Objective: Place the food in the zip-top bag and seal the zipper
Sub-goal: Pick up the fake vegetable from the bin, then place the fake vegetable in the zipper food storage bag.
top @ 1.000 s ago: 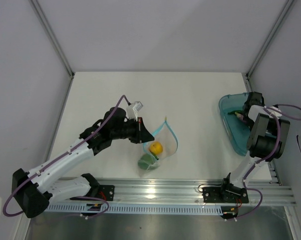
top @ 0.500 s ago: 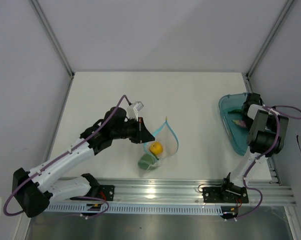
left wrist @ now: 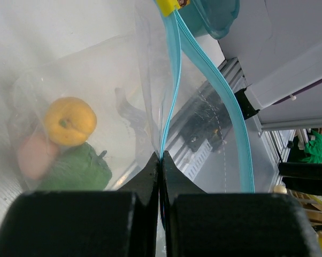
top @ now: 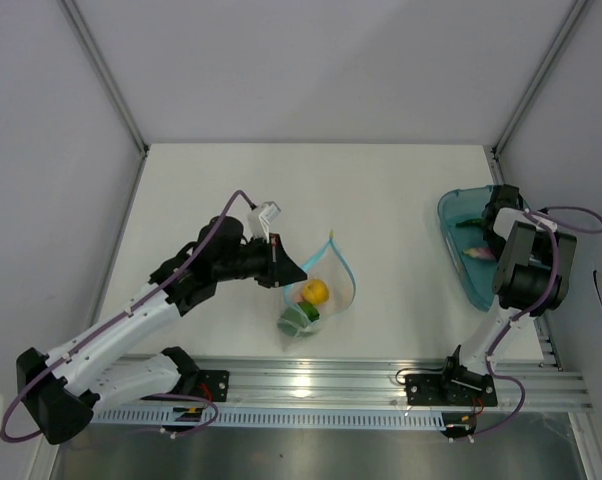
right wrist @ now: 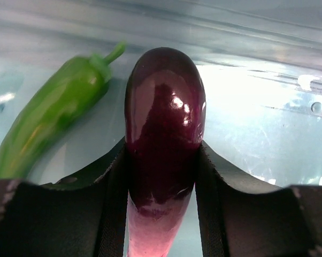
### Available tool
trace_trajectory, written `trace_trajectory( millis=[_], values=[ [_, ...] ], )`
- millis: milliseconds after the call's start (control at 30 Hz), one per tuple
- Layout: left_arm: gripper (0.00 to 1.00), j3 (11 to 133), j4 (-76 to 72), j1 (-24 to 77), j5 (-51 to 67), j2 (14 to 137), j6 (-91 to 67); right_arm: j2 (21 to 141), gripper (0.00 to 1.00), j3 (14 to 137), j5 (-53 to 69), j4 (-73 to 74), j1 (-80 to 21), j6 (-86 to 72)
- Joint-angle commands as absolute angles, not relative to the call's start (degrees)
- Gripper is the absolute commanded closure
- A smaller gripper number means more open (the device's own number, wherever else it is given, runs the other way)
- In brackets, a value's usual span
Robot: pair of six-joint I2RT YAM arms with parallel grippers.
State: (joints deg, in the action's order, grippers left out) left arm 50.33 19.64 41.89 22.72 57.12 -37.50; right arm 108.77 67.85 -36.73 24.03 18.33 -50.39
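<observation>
Jaws on the left are pinched shut on the zipper (left wrist: 174, 80), right at the edge of the bag (top: 326, 290), holding one lip up so the mouth stands open as a loop above the tabletop (top: 381, 200). Inside the bag lie a yellow pepper (left wrist: 69, 120), a green pepper (left wrist: 78, 171) and a pale egg (left wrist: 35, 155), touching one another.

On the right, the jaws are clamped on the eggplant (right wrist: 163, 123) across its thick middle, its rounded end pointing away from the wrist. It sits over the teal tray (top: 456, 215), well apart from the bag. Whether it has left the tray floor cannot be told. A long green chili (right wrist: 54, 118) lies in the tray just beside it.

The eggplant looks like a light, hard, glossy toy, so it is likely slippery. A grip across its widest part seems safest, since a hold nearer the tapered end could let it squirt out. The bag looks thin, limp and crinkly, with little shape of its own. Its strip is probably the stiffest part and the best place to hold. The loose lip may sag and narrow the opening when the eggplant arrives.
</observation>
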Motion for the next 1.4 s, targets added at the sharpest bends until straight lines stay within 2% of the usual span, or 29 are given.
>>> trace_trajectory(
  millis=[0, 200, 333, 433, 500, 700, 1000, 1167, 1367],
  values=[
    [0.99, 49.40, 18.19, 42.36, 23.12, 54.32, -37.35, 103.72, 1.00, 67.94, -37.35, 24.08, 15.48, -47.82],
    [0.99, 48.43, 18.72, 42.36, 22.33, 52.21, -37.44, 92.57, 1.00, 67.15, -37.88, 23.38, 8.63, -41.67],
    [1.00, 48.16, 18.46, 42.36, 22.24, 52.20, -37.53, 83.08, 1.00, 65.66, -34.03, 20.05, 5.11, -35.79],
    [1.00, 48.25, 18.19, 42.36, 22.15, 52.64, -37.79, 75.25, 1.00, 64.69, -25.69, 18.20, 2.74, -31.30],
    [0.99, 48.60, 18.11, 42.36, 21.80, 52.82, -37.97, 70.95, 1.00, 64.69, -14.63, 17.58, 1.33, -26.84],
    [1.00, 50.45, 18.46, 42.45, 21.36, 54.49, -37.71, 67.33, 1.00, 67.94, 2.60, 24.60, -8.33, -22.51],
    [0.99, 52.21, 19.24, 42.36, 20.48, 55.46, -37.27, 61.00, 1.00, 67.76, 19.67, 27.33, -23.89, -24.96],
    [0.99, 52.12, 19.60, 42.36, 19.86, 55.11, -37.09, 59.24, 1.00, 69.87, 20.83, 28.82, -32.24, -27.24],
    [0.99, 52.12, 18.90, 42.36, 20.21, 55.55, -37.62, 59.67, 1.00, 66.62, 17.59, 25.31, -43.75, -31.55]
  ],
)
